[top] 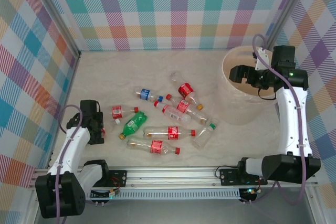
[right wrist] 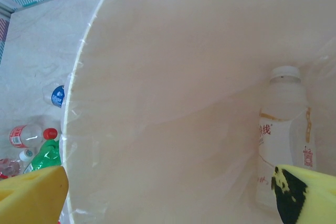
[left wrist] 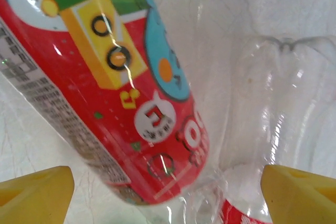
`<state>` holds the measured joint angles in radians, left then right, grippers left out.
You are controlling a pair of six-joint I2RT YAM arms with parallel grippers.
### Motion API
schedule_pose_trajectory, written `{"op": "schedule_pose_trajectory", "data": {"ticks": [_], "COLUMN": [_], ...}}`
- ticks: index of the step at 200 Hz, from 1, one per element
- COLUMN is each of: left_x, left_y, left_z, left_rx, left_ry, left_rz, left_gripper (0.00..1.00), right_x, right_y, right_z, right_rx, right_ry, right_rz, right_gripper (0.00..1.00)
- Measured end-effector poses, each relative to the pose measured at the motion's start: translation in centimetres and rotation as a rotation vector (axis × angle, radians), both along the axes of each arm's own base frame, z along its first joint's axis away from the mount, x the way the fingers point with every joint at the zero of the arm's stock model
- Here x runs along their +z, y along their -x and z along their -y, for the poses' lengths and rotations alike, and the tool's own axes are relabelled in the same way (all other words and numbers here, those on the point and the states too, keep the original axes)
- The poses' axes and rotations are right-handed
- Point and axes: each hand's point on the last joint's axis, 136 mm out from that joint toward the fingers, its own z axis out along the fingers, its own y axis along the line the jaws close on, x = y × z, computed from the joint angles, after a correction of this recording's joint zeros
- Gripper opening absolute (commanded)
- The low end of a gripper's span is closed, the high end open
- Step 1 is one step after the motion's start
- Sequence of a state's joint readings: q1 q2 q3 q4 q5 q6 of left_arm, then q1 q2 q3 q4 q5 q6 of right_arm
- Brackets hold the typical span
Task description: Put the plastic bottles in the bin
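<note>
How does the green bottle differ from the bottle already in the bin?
Place: the green bottle lies on the table, while the pale bottle is inside the bin, against its wall.
Body: the green bottle is tinted green; the pale bottle is milky white.
Cap: the green bottle's looks orange, the pale bottle's white.
Both are small capped plastic bottles.
</note>
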<state>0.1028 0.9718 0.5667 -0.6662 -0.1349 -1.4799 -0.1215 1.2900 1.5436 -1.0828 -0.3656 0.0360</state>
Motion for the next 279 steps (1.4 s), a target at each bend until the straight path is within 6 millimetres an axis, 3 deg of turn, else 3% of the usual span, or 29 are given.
{"op": "schedule_pose_trajectory", "data": {"ticks": [45,98,119,150,176,194,237,279], "left_x": [-2.9,-2.7,-2.9,-2.9,-2.6,-1.7,3.5,7.2], "left_y": [0.3,-1.1,-1.1,-1.4,-1.2,-1.0,-2.8,-3.9], "left_z": [0.1,-0.2,-0.3,-0.3,-0.3,-0.6,-1.2,-0.8], "left_rx": [0.021,0.040,0.043,0.052,0.045,0.025,-0.040,-0.155], "left_ry": [0.017,0.010,0.011,0.014,0.008,-0.018,-0.083,-0.135], "left_rz": [-0.063,-0.009,-0.017,-0.003,-0.013,-0.024,0.066,0.122], "left_gripper": [0.90,0.69,0.67,0.56,0.55,0.56,0.54,0.56], "right_x": [0.0,-0.6,-0.7,-0.6,0.3,1.1,2.3,3.7], "right_y": [0.3,0.5,0.5,0.5,0.4,0.3,0.1,0.2], "right_z": [-0.5,-0.7,-0.7,-0.7,-0.6,-0.7,-1.3,-2.3], "right_rx": [0.016,0.019,0.018,0.017,0.017,0.019,0.027,0.051], "right_ry": [-0.024,-0.040,-0.040,-0.039,-0.035,-0.035,-0.080,-0.130], "right_rz": [-0.008,-0.027,-0.029,-0.027,-0.003,0.019,0.036,0.058], "right_gripper": [0.98,0.97,0.97,0.97,0.97,0.97,0.96,0.96]}}
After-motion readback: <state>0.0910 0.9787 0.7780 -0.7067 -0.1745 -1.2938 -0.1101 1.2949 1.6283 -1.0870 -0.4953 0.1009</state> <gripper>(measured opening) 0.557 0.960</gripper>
